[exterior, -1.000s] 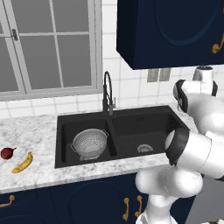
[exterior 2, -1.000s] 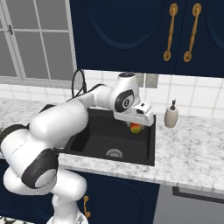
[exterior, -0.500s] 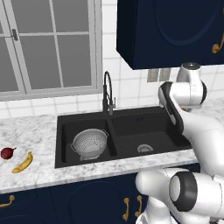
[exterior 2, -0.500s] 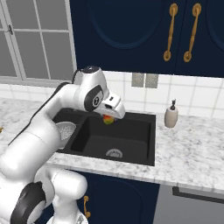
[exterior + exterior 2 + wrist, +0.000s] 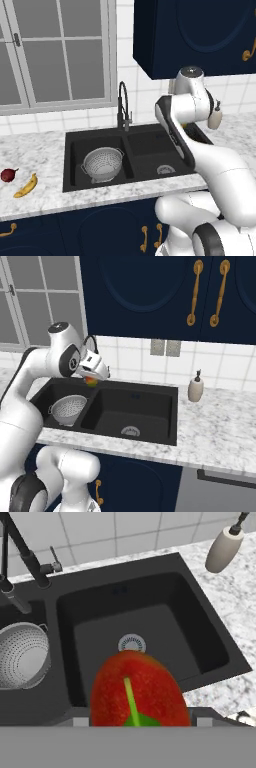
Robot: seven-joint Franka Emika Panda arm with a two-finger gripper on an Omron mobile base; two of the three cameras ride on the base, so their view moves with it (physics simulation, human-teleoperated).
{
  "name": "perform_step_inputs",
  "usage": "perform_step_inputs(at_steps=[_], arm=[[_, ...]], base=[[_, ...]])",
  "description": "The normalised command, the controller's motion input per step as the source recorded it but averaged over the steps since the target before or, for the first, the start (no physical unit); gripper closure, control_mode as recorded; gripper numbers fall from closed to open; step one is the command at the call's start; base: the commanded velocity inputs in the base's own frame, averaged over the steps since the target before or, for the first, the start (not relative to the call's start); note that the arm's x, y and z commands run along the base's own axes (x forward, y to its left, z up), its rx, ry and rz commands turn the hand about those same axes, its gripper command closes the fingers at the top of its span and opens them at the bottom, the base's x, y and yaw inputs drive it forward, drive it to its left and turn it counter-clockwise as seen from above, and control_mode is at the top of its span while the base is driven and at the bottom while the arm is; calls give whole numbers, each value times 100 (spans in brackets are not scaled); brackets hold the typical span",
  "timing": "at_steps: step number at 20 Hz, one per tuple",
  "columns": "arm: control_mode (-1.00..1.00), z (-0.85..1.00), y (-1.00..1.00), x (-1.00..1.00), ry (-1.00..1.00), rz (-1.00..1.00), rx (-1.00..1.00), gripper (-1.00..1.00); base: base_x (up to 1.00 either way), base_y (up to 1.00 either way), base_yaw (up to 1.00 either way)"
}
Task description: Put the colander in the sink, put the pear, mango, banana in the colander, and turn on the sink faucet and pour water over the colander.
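Note:
My gripper (image 5: 92,377) is shut on the mango (image 5: 137,692), a red, orange and green oval, and holds it high above the right basin. In the hand view the mango hangs over the right basin's drain (image 5: 132,643). The silver colander (image 5: 102,164) sits upright in the left basin (image 5: 20,654). The dark maroon pear (image 5: 7,174) and the yellow banana (image 5: 26,185) lie side by side on the counter left of the sink. The black gooseneck sink faucet (image 5: 122,105) stands behind the divider; no water shows.
A beige soap dispenser (image 5: 195,388) stands on the marble counter (image 5: 220,421) right of the sink. Dark blue wall cabinets (image 5: 150,291) hang above, and a window (image 5: 55,50) sits behind the counter's left part.
The arm has swung left along the sink with the mango in the gripper, from the sink's right side to over the right basin. Colander, pear and banana have not moved.

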Motion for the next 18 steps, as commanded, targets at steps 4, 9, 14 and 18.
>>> perform_step_inputs(at_steps=[4,9,14,18], arm=[[-100,38,100,-1,1,2,-2,100],[-100,2,100,0,14,8,-6,100],[-100,-22,100,19,11,5,-5,100],[-100,-56,90,29,4,0,-7,100]], base=[[0,0,0],[0,0,0],[0,0,0],[0,0,0]])
